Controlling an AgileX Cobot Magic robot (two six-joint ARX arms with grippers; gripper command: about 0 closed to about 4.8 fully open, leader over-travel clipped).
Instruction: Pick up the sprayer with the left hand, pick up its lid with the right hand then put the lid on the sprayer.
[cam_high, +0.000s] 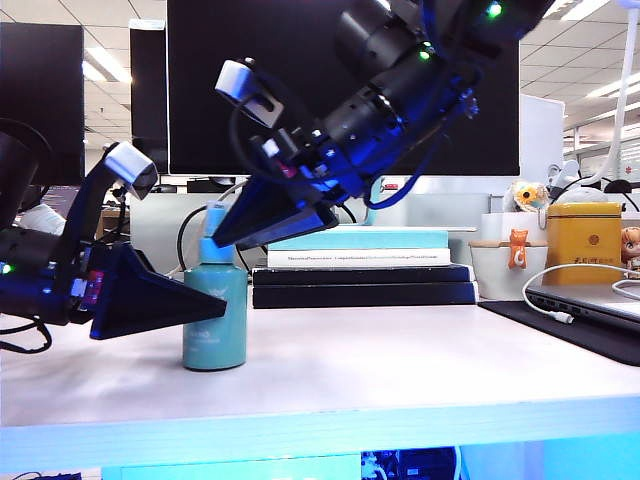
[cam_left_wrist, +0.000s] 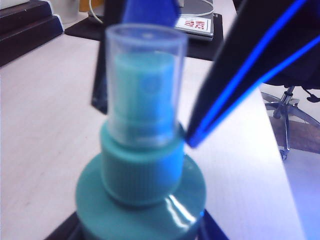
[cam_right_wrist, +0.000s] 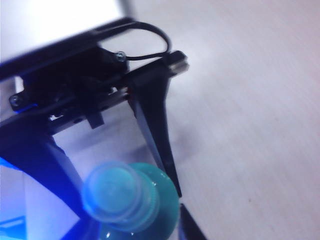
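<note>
Left gripper is clamping the sprayer, standing at table 9 o'clock. Lid is sitting over nozzle. Right gripper, jaws parted, empty. Risk: retreating fingers snagging lid, if seated loosely.

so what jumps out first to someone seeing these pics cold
The teal sprayer standing near the table's front edge, with the clear lid already sitting over its blue nozzle. The left gripper is clamped on the bottle's body from the left, while the right gripper slants down from the upper right, its jaws open around the capped top. Behind lies a stack of books.
</note>
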